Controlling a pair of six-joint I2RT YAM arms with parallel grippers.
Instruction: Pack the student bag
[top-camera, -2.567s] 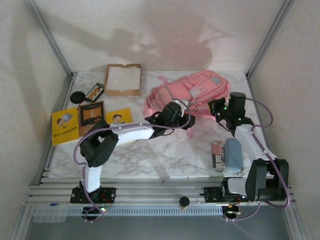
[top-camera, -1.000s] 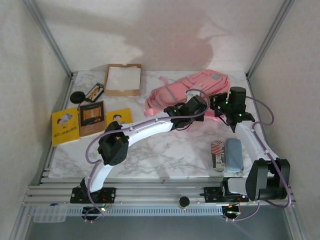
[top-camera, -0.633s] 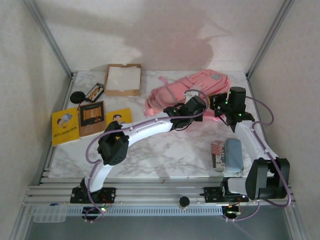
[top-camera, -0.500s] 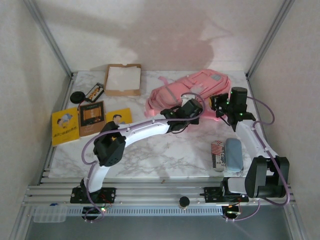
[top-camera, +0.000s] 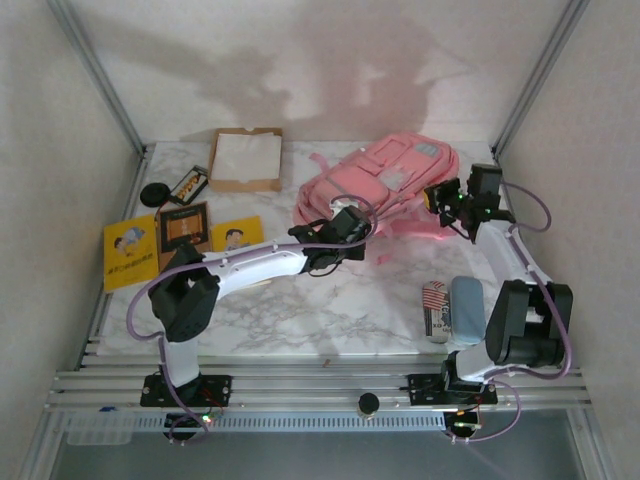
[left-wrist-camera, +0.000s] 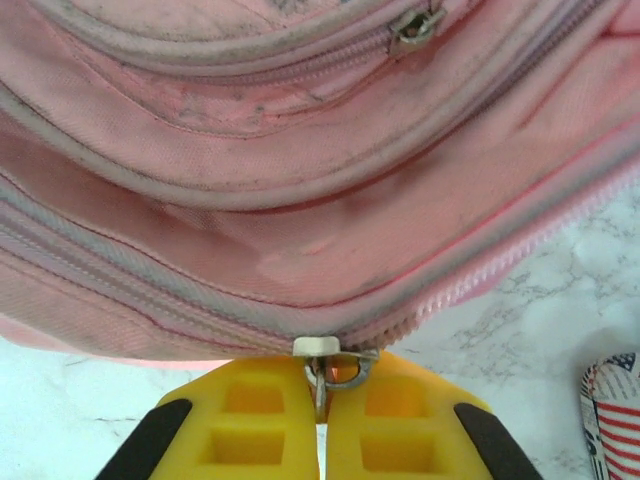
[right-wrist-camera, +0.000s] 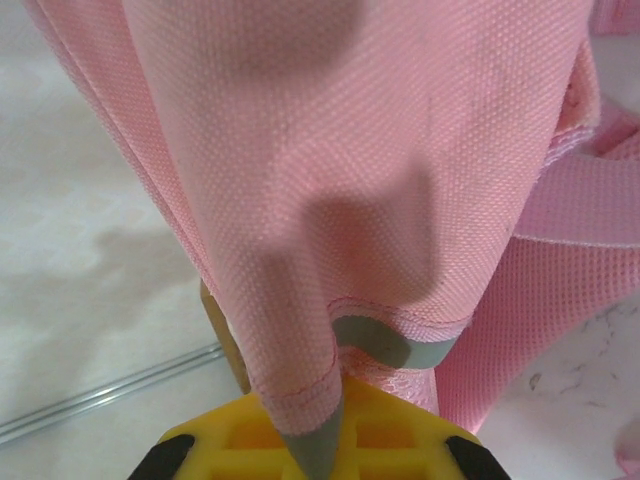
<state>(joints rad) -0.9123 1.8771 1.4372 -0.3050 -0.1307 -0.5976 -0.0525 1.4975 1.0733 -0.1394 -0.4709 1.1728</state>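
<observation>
Toward the back right of the white marble table (top-camera: 330, 300), I have the large pink fabric student bag (top-camera: 385, 178) lying flat with its front zip pockets facing up. The zip at my left gripper is still open to the right of its pull on my left wrist camera, but nothing of the bag's inside shows. My left gripper (left-wrist-camera: 322, 378) is clamped on the small metal zip pull (left-wrist-camera: 322, 352) at the bag's near seam, the pull pinched between the yellow pads. My right gripper (right-wrist-camera: 312, 425) is clenched on a fold of the bag's pink fabric with a grey-edged hem, at the bag's right side, and that cloth drapes over the camera. At the back left sits a shallow brown cardboard box (top-camera: 245, 158), open, with something flat and white inside; I cannot tell whether it is a sheet or a lining. Beside it lies a small black open case (top-camera: 188, 184) holding orange pieces too small to name. Near the right arm's base, a flag-patterned pouch (top-camera: 434, 308) and a pale blue-grey oblong case (top-camera: 468, 308) lie touching, both shut.
</observation>
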